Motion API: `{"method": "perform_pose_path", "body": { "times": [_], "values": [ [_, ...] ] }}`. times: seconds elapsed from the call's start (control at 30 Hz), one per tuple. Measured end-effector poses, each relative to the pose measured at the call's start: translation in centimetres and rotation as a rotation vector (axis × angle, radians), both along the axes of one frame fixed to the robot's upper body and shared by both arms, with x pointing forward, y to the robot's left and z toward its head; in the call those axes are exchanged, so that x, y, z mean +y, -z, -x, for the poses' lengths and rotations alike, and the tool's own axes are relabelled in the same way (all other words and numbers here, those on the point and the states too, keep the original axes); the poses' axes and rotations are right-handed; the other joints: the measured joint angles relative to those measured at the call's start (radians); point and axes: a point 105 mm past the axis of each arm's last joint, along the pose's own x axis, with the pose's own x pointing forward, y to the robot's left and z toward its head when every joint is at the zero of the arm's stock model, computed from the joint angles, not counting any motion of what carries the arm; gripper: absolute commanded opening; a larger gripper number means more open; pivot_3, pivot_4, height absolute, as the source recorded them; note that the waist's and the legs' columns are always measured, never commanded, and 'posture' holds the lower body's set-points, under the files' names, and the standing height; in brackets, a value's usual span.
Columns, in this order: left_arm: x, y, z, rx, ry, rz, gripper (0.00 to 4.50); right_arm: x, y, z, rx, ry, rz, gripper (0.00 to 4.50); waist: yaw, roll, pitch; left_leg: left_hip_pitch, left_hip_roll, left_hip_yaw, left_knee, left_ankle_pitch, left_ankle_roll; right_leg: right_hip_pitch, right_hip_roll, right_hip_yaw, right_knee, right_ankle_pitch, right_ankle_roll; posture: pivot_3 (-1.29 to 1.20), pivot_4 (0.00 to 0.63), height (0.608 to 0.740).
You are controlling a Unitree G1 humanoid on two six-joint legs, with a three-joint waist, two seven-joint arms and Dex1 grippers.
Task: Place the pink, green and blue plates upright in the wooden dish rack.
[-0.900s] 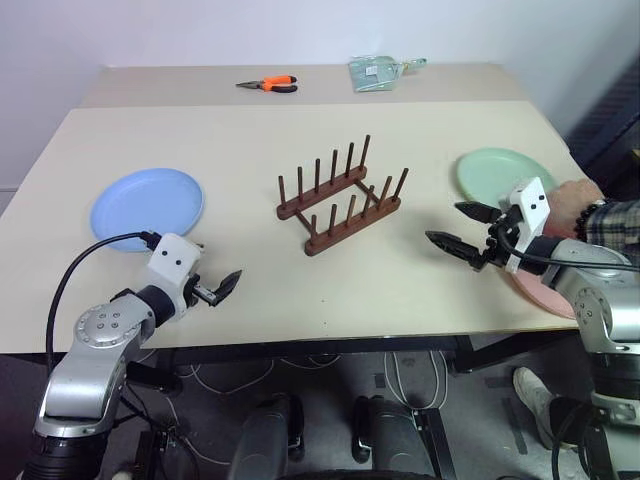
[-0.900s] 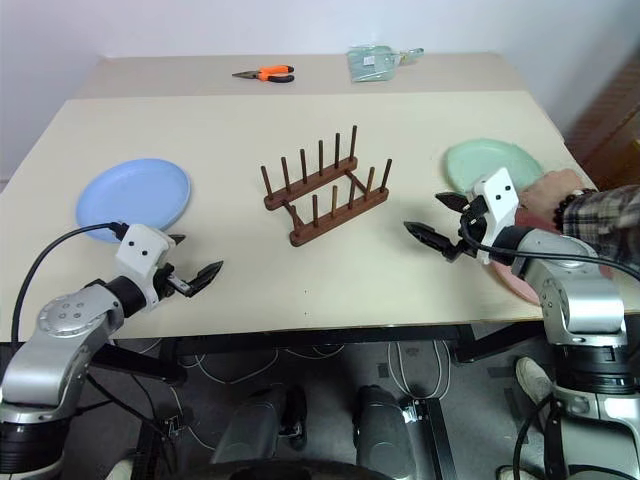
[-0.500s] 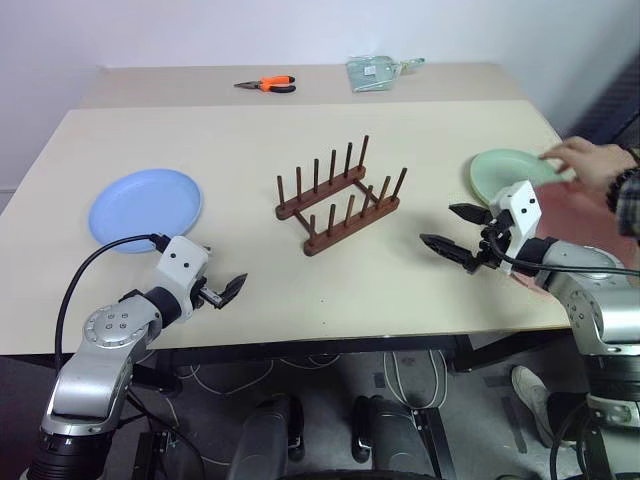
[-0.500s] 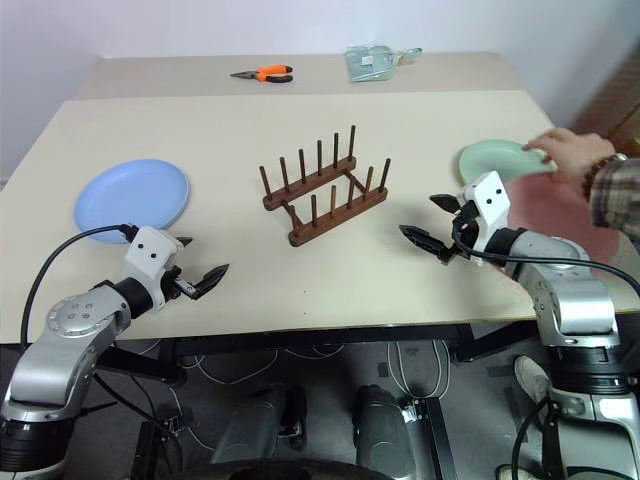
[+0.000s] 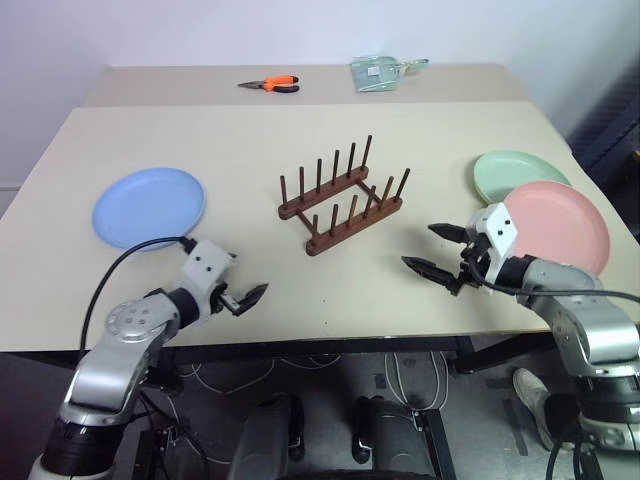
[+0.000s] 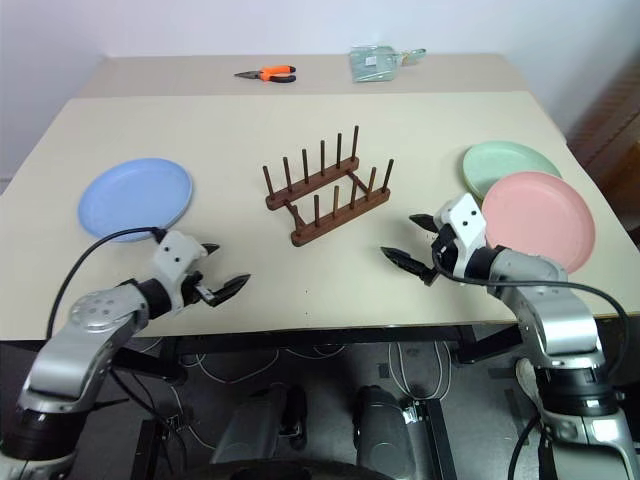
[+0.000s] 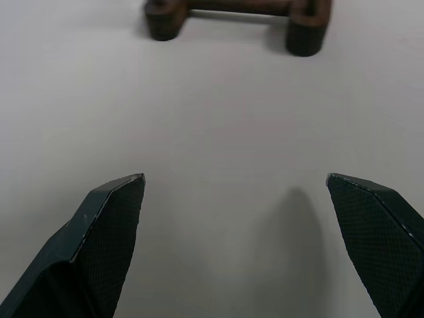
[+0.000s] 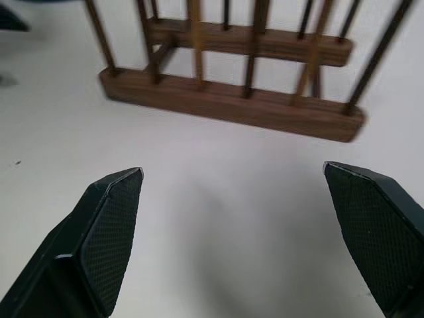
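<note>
Room: a pale wall stood behind a broad beige desk [image 5: 300, 130], with a second matching desk pushed against its far edge.
Far desk: a pair of orange-handled pliers [image 5: 270, 84] lay there, and beside them, towards the right, a pale green flat packet [image 5: 376, 73].
Dish rack: the small dark brown wooden dish rack [image 5: 342, 196], two base bars each with a row of thin upright pegs, sat near the middle of the desk, angled, with nothing in its slots.
Blue plate: the round light blue plate [image 5: 149, 206] lay flat on the robot's left side, well apart from the rack.
Green plate: the round pale green plate [image 5: 505, 172] lay flat near the right edge.
Pink plate: the round pink plate [image 5: 556, 226] lay flat just in front of the green one, covering part of its near rim.
Left end effector: the left end effector [image 5: 250, 295], with black fingers, hovered low over the near edge of the desk, below the blue plate; it was spread wide and held nothing, and it pointed towards the rack.
Right end effector: the right end effector [image 5: 436, 250] hovered over the desk between the rack and the pink plate; its two black fingers were spread wide, it was empty, and it was aimed at the rack's long side.
</note>
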Motion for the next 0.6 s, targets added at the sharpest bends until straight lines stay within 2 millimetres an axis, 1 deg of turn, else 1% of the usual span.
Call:
{"method": "perform_pose_path", "body": {
  "times": [0.1,0.17,0.2,0.27,0.37,0.47,0.53,0.57,0.6],
  "values": [
    [-2.1,0.2,-1.7,0.007,0.048,0.038,4.50,0.4,0.1,0.3,-0.003,0.005,-0.003,4.45,0.009,0.000,0.000,0.000,0.000,0.000,0.000,0.001,0.002,0.000,0.000,-0.001,0.000,0.000,0.000,0.00,0.150,0.740],
    [-4.1,0.6,-3.0,0.007,0.110,0.033,4.50,0.9,-0.2,0.6,-0.021,0.003,-0.007,4.45,0.009,0.000,0.000,0.000,-0.001,0.000,0.000,0.001,0.003,0.001,0.000,-0.001,0.000,0.000,0.000,0.00,0.150,0.740],
    [-4.6,0.6,-3.4,0.005,0.123,0.037,4.50,0.9,-0.2,0.6,-0.023,0.005,-0.009,4.45,0.009,0.000,0.000,0.000,-0.001,0.000,0.000,0.001,0.003,0.001,0.000,-0.001,0.000,0.000,0.000,0.00,0.150,0.740],
    [-6.3,0.6,-4.6,0.004,0.166,0.053,4.50,1.0,-0.1,0.6,-0.026,0.020,-0.012,4.45,0.010,-0.001,0.000,0.000,-0.001,0.000,0.001,0.001,0.003,0.002,0.000,-0.001,-0.001,0.000,0.000,0.00,0.150,0.740],
    [-8.1,0.7,-5.7,-0.002,0.217,0.062,4.50,0.9,-0.1,0.7,-0.033,0.042,-0.011,4.45,0.009,-0.001,0.000,0.000,-0.001,0.000,0.001,0.001,0.003,0.002,0.000,-0.001,0.000,0.000,0.001,0.00,0.150,0.740],
    [-9.8,0.6,-6.8,-0.022,0.255,0.056,3.72,0.9,0.0,0.9,-0.037,0.057,-0.006,4.50,0.014,-0.001,0.000,0.001,-0.001,0.000,0.002,0.001,0.004,0.003,0.000,-0.002,-0.001,0.000,0.001,0.00,0.150,0.740],
    [-10.5,0.7,-6.8,-0.025,0.283,0.067,2.82,0.9,-0.1,1.2,-0.045,0.063,-0.001,4.50,0.011,-0.001,-0.001,0.001,-0.001,0.000,0.002,0.000,0.005,0.003,0.000,-0.002,-0.001,0.000,0.001,0.00,0.150,0.740],
    [-10.7,0.8,-6.8,-0.025,0.292,0.070,2.22,0.9,0.0,1.2,-0.045,0.068,0.000,4.50,0.010,-0.001,-0.001,0.001,-0.001,-0.001,0.002,0.000,0.005,0.003,0.000,-0.002,-0.001,0.000,0.001,0.00,0.150,0.740],
    [-10.8,0.9,-6.7,-0.029,0.303,0.070,1.77,0.8,0.0,1.2,-0.046,0.073,0.001,4.50,0.009,-0.001,-0.001,0.001,-0.001,-0.001,0.002,0.000,0.005,0.003,0.000,-0.002,0.000,0.000,0.001,0.00,0.150,0.740]
  ]
}}
